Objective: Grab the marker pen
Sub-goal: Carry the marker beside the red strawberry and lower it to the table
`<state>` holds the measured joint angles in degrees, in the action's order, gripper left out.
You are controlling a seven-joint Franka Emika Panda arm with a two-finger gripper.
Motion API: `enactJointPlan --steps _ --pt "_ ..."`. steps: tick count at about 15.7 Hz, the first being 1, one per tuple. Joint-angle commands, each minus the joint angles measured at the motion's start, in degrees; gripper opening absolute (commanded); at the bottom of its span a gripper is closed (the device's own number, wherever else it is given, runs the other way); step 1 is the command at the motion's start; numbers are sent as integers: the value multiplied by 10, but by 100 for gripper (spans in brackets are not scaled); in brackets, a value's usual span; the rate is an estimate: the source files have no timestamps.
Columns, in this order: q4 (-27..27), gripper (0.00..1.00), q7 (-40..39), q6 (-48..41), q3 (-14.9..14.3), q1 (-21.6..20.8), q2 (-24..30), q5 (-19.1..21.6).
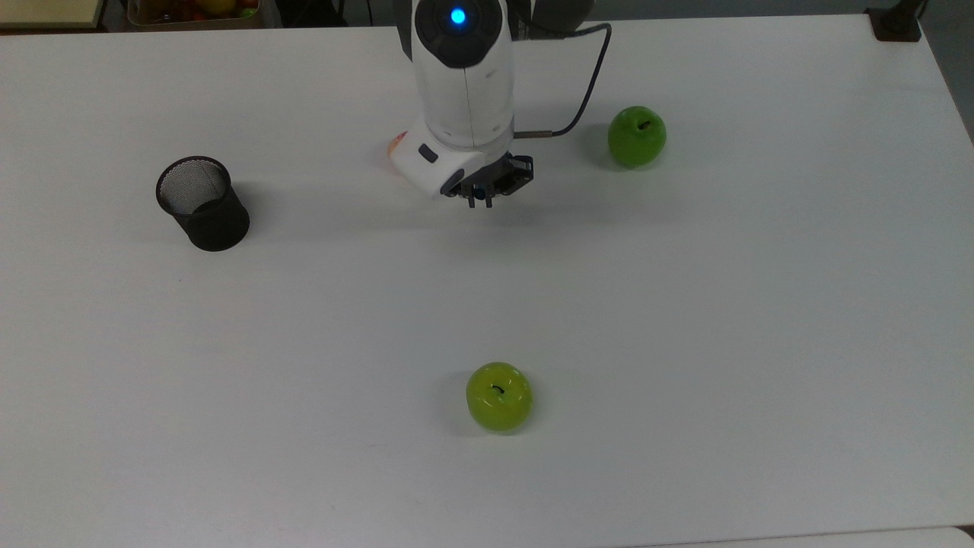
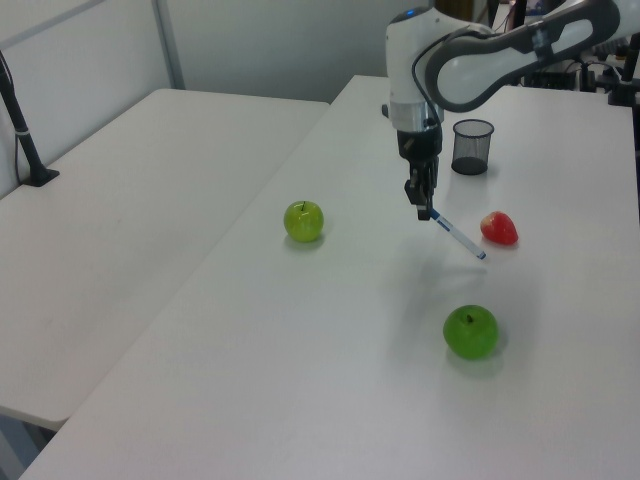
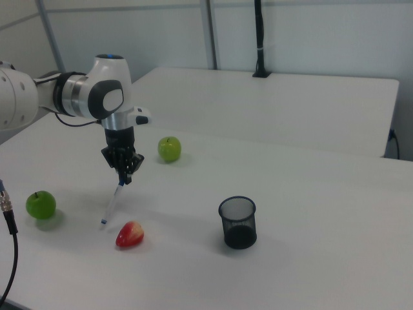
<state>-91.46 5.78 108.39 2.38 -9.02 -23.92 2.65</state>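
Pinching the marker pen [image 2: 459, 238] by its upper end, jaws closed on it, pen slanting down and away toward the red fruit [image 2: 499, 228], lower tip just short of it, clear above the bench [image 2: 330, 380].

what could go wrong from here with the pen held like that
The hand grips the pen at its top end only, so the pen hangs tilted and might swing or slip out. Its low tip hangs close to the red fruit and may knock it if the arm moves that way.
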Motion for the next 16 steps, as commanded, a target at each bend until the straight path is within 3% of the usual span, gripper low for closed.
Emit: enactJointPlan --steps 1,3,7,11,14,15,16 --pt "1 0 3 -9 -3 -4 -2 9" --pt "0 2 3 -9 -3 -4 -2 9" --pt "0 27 2 -9 -3 -4 -2 9" --pt "0 38 3 -9 -3 -5 -2 7" --pt "0 68 5 -10 -3 -5 -2 4" --pt "0 97 5 -10 -3 -6 -2 2" --pt "0 100 6 -10 -4 -8 -2 -2"
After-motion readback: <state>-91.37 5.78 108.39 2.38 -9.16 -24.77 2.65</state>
